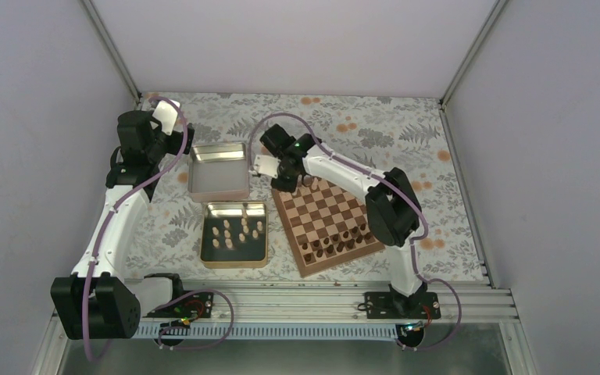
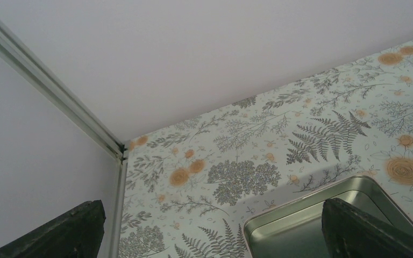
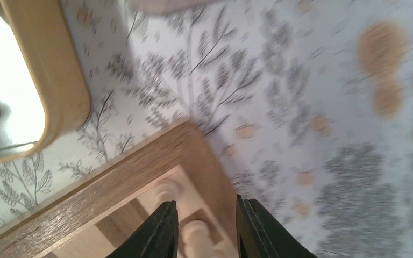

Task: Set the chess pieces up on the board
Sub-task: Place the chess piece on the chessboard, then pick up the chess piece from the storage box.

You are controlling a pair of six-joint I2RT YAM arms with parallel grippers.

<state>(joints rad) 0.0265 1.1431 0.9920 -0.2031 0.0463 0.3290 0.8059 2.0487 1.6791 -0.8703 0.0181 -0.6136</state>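
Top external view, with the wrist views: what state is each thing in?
chessboard, dark chessmen standing on its near rows.
left gripper, open, empty.
right gripper, open, straddling a pale chessman at the chessboard's far corner.
black-lined tin, open, holding pale chessmen.
silver tin, open, empty.

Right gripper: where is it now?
Top view: the right gripper is over the far-left corner of the board, just right of the empty tin. Its wrist view shows the fingers straddling a pale chess piece by that corner.
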